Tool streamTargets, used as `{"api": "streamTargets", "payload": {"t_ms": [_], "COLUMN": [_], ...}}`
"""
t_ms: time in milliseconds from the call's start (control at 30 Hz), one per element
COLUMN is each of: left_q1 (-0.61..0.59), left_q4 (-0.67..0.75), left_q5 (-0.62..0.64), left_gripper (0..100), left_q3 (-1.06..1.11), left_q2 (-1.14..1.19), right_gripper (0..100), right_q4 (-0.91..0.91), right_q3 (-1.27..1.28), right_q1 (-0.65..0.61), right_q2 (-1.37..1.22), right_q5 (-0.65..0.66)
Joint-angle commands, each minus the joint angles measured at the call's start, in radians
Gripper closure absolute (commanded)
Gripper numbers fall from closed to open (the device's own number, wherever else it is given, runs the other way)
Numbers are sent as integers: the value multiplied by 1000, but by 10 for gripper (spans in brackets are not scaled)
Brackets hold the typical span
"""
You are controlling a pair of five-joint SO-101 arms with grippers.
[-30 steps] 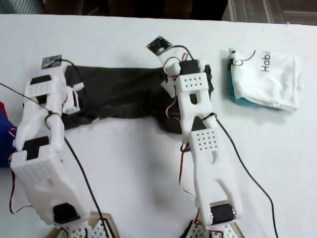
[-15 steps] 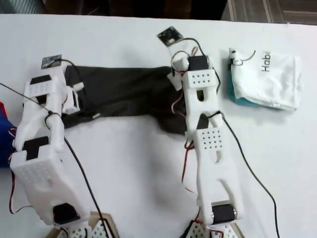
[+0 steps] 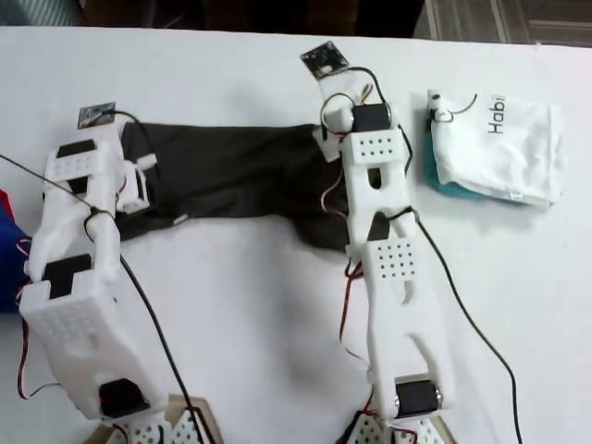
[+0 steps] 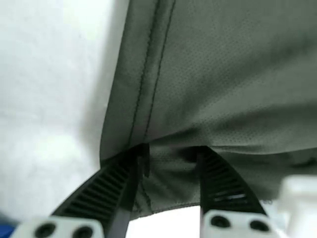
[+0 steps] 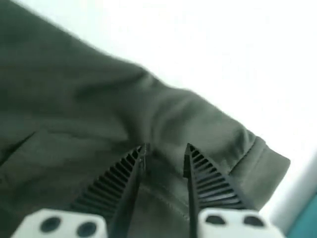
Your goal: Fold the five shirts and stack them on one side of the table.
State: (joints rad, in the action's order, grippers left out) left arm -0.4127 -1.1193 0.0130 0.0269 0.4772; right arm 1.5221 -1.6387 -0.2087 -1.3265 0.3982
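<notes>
Dark shirt (image 3: 231, 176), high view: stretched in a long band across the middle of the white table (image 3: 268, 314); a folded white shirt (image 3: 504, 139) on a teal shirt (image 3: 435, 176) lies apart, at the right side
Left gripper (image 4: 168, 151), left wrist view: fingers pinching a bunched fold beside the dark shirt's stitched hem
Right gripper (image 5: 165, 148), right wrist view: fingers nearly together, nipping the dark cloth near a sleeve end

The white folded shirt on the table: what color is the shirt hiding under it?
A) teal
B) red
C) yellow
A: a teal shirt peeks out from under the white folded shirt, along its edge that faces the arms.
</notes>
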Motion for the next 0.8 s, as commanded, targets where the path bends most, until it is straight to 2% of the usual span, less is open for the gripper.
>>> {"api": "streamTargets", "payload": {"t_ms": [0,300,467,600,767], "left_q1": [-34,-34,-34,-34,-34], "left_q4": [-8,-8,-8,-8,-8], "left_q5": [-9,-9,-9,-9,-9], "left_gripper": [832,832,832,832,832], "left_q3": [8,8,8,8,8], "left_q2": [-3,-3,-3,-3,-3], "right_gripper": [879,879,879,879,883], "right_q4": [-16,213,165,170,179], "right_q3": [-28,-18,18,0,-25], "right_q1": [-13,22,47,47,48], "right_q2": [114,236,134,45,21], "right_q5": [-11,-8,6,104,112]}}
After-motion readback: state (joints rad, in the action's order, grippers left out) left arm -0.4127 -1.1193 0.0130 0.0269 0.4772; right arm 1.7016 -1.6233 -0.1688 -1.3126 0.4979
